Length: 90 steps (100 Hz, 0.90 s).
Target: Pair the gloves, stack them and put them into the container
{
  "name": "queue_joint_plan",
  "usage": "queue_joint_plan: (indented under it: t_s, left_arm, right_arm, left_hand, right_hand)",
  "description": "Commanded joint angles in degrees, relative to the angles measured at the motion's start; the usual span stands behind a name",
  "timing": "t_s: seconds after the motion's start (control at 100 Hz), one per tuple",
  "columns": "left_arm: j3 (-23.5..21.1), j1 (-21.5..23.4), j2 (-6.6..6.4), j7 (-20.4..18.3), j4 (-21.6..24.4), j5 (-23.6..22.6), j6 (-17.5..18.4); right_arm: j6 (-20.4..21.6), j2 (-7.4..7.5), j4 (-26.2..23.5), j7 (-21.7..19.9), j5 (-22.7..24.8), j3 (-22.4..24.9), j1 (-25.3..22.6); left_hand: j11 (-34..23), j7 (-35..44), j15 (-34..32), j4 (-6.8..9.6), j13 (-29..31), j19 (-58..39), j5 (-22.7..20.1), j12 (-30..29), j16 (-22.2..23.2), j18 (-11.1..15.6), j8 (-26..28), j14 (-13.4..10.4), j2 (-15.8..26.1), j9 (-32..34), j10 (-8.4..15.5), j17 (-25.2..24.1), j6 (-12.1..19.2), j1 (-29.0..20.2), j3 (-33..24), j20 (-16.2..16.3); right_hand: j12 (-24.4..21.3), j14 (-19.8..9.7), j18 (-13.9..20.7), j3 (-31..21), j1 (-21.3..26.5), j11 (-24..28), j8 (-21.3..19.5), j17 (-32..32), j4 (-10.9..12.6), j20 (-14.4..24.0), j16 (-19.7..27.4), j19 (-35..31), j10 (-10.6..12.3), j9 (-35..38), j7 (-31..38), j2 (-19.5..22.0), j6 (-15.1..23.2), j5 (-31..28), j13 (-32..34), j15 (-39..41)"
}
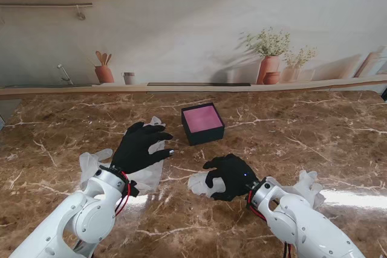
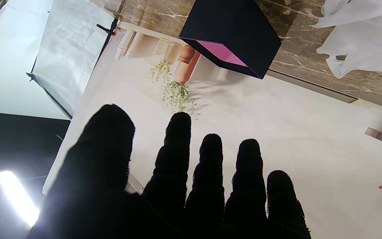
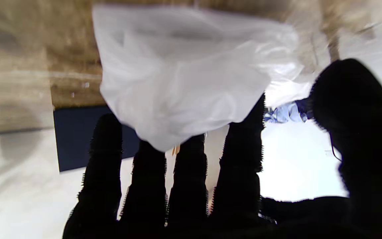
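right hand (image 1: 228,175): black-clad, nearest item, on the robot's right and nearer to me than the container; fingers curled down onto a crumpled clear plastic glove (image 1: 199,183), not pinching it; in the right wrist view the film bunches against the fingertips (image 3: 244,139).
second clear glove (image 1: 307,184): beside the right wrist, farther right of the container and nearer to me, flat on the marble table (image 1: 314,131).
left hand (image 1: 140,147): left of the container and nearer to me; fingers spread and straight, holding nothing, hovering over clear gloves.
clear gloves under left hand (image 1: 91,164): a spread of film, part poking out toward the container at (image 1: 154,122); count unclear.
container (image 1: 202,123): black square box, pink inside, nothing in it, near table centre, apart from both hands.
printed kitchen backdrop (image 1: 199,22): beyond the container, at the table's far edge.
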<state>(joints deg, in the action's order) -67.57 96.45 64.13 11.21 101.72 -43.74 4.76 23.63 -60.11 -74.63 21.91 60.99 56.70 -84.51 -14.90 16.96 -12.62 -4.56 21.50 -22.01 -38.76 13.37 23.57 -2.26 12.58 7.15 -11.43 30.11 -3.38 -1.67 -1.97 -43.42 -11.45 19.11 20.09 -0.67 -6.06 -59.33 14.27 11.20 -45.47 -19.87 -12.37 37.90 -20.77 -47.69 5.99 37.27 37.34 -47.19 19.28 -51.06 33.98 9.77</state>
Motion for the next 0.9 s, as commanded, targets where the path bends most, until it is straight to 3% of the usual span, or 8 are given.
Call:
queue_joint_plan:
  t_s: [0.0, 0.09, 0.17, 0.22, 0.36, 0.43, 0.53, 0.89]
  left_arm:
    - [0.22, 0.1, -0.02, 0.01, -0.24, 0.07, 0.24]
    - [0.14, 0.14, -0.05, -0.18, -0.19, 0.12, 0.39]
    - [0.08, 0.18, -0.03, -0.04, -0.21, 0.11, 0.53]
    - [0.03, 0.2, -0.02, 0.08, -0.24, 0.06, 0.59]
    - [-0.04, 0.19, -0.04, -0.08, -0.22, 0.18, 0.67]
    - [0.02, 0.15, -0.03, -0.09, -0.25, 0.24, 0.77]
    - [0.0, 0.16, -0.03, -0.1, -0.28, 0.34, 0.95]
    - [-0.16, 0.41, -0.1, -0.51, -0.11, 0.42, 1.03]
  right_arm:
    - [-0.43, 0.32, -0.46, -2.57, 0.62, 0.1, -0.43]
    - [-0.44, 0.55, -0.65, -5.61, 0.09, -0.3, 0.07]
    - [-1.16, 0.74, -0.37, -6.59, 0.16, -1.2, 0.68]
    - [-2.37, 0.81, 0.02, -6.29, 0.54, -2.19, 1.16]
    - [-6.72, 0.72, 3.01, -2.02, 1.85, -6.54, 3.69]
    - [-7.76, 0.55, 4.5, -0.65, 1.64, -8.3, 4.93]
    - [-7.83, 0.32, 6.18, 0.36, 0.88, -9.9, 6.22]
    - [-6.54, -0.81, 4.06, 4.63, 0.15, -7.1, 5.95]
  left_hand:
    - [1.18, 0.03, 2.07, 1.04, -2.35, 1.82, 0.95, -0.58, -0.85, 1.89, -0.01, -2.78, 2.1, -1.44, 0.96, -0.13, -0.02, -0.88, 1.75, 0.43]
    - [1.18, 0.01, 2.03, 1.04, -2.27, 1.89, 0.95, -0.59, -0.83, 1.85, -0.03, -2.8, 2.05, -1.43, 0.95, -0.19, -0.14, -0.9, 1.8, 0.41]
    - [1.18, -0.01, 2.04, 1.02, -2.23, 1.95, 0.91, -0.59, -0.84, 1.86, -0.04, -2.8, 2.05, -1.38, 1.06, -0.19, 0.02, -0.76, 1.93, 0.4]
    - [1.17, -0.02, 2.07, 1.03, -2.28, 2.01, 0.91, -0.59, -0.85, 1.79, -0.05, -2.7, 2.07, -1.36, 0.98, -0.22, -0.15, -0.81, 1.93, 0.38]
    - [1.13, 0.01, 2.0, 1.03, -2.18, 2.09, 0.81, -0.57, -0.82, 1.84, -0.04, -2.78, 2.05, -1.27, 0.99, -0.2, -0.11, -0.76, 2.02, 0.39]
    - [1.11, 0.03, 1.98, 1.02, -2.17, 2.13, 0.77, -0.56, -0.8, 1.79, -0.03, -2.71, 2.06, -1.21, 1.06, -0.18, -0.05, -0.64, 2.11, 0.4]
    - [1.1, 0.05, 1.96, 1.02, -2.17, 2.18, 0.75, -0.55, -0.79, 1.74, -0.02, -2.65, 2.09, -1.21, 1.01, -0.21, -0.11, -0.61, 2.15, 0.41]
    - [1.23, -0.13, 2.1, 1.03, -2.26, 2.52, 1.1, -0.61, -0.85, 1.8, -0.09, -2.8, 2.44, -1.3, 1.02, -0.26, -0.02, -0.4, 2.59, 0.44]
  right_hand:
    - [-3.9, 1.93, -1.84, -2.6, -2.03, -3.29, -1.42, 0.15, 2.32, -1.57, 3.72, 2.68, -1.12, -3.5, -1.13, -3.94, -0.24, 0.59, -2.72, -2.28]
    - [-7.92, 4.97, -3.62, -6.59, 2.06, -4.39, -2.34, -3.03, 1.44, -4.52, 6.97, 3.12, -3.03, -4.92, -0.12, -10.64, 0.09, -0.78, -2.71, -3.06]
    - [-10.07, 5.47, -3.58, -6.66, 9.01, -2.58, 1.0, -5.68, -6.13, -8.29, 8.25, 0.82, -3.97, -4.74, 3.58, -13.99, 1.97, -1.5, -0.93, -1.58]
    - [-9.87, 5.04, -2.76, -6.41, 13.25, -0.92, 2.15, -8.84, -7.31, -9.1, 7.5, -1.98, -4.45, -3.26, 5.95, -14.46, 2.59, -1.29, 3.35, 0.5]
    - [-2.94, 0.83, 1.01, -5.95, 20.9, 7.81, -5.08, -18.39, -6.69, -9.89, -0.42, -11.54, -1.61, 7.12, 9.21, -12.35, 3.83, 0.23, 18.67, 9.23]
    - [4.04, -1.71, 2.67, -6.25, 24.33, 14.17, -6.57, -22.88, -5.55, -9.61, -5.72, -16.11, 1.17, 18.2, 10.59, -11.55, 3.79, -1.21, 26.94, 15.06]
    - [17.53, -1.06, 3.55, -6.34, 29.12, 13.1, -4.75, -27.83, -4.37, -9.72, -12.25, -21.33, 2.63, 29.21, 13.42, -10.71, 3.28, -5.42, 33.51, 21.56]
    - [20.78, 0.13, 4.39, -6.8, 32.3, 17.49, -1.6, -34.94, -3.29, -7.45, -13.64, -27.29, 2.5, 35.4, 14.17, -9.92, 1.69, -10.19, 38.56, 32.61]
